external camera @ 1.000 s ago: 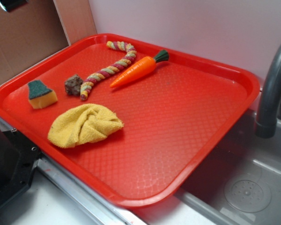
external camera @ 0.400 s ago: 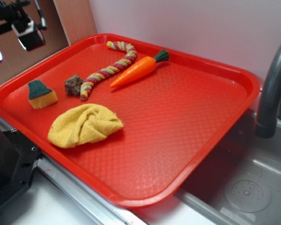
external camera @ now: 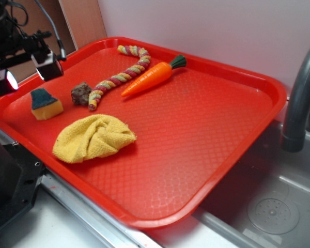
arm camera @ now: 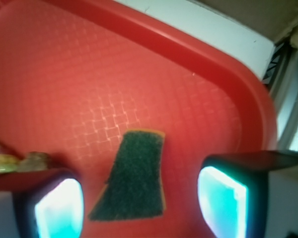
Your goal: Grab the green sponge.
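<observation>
The gripper [external camera: 27,74] hangs with its jaws spread wide above the red tray's [external camera: 232,139] left corner. Directly beneath lies the green sponge [external camera: 45,103], green face up. Rightward follow a brown lump [external camera: 81,93], a yellow cloth [external camera: 93,138], a braided rope [external camera: 119,76] and a toy carrot [external camera: 152,76].

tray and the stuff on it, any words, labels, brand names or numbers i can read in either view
None: no readable text shows in either view.
Red tray: only a moulded grid pattern, no lettering.
Green sponge, yellow cloth, toy carrot, braided rope and brown lump: no labels or print.
Claw pads: glowing plain surfaces, no markings.
Grey faucet: no visible brand.
</observation>
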Robot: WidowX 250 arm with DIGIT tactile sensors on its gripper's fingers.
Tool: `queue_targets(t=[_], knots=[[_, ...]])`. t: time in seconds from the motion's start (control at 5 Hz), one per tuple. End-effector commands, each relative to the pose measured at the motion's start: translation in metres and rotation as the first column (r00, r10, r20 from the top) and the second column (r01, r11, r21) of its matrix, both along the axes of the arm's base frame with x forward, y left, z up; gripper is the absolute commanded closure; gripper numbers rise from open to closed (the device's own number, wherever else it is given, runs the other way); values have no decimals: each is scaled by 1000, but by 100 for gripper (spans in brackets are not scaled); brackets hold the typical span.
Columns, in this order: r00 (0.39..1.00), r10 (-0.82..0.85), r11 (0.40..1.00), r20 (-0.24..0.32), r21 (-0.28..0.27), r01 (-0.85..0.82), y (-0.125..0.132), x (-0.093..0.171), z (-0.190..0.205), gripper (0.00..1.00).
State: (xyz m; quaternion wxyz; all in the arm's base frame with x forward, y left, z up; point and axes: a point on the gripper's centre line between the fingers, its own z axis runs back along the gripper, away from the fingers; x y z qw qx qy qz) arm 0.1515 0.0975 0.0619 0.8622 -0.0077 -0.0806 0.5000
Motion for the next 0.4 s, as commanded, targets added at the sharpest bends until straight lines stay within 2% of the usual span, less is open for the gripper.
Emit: queue_targets(t=[0.0, 0.2], knots=[[1000, 3, 997, 10, 80, -4, -4, 5, -32, 0], [1000, 19, 996, 2, 85, -19, -2, 6, -38, 4]])
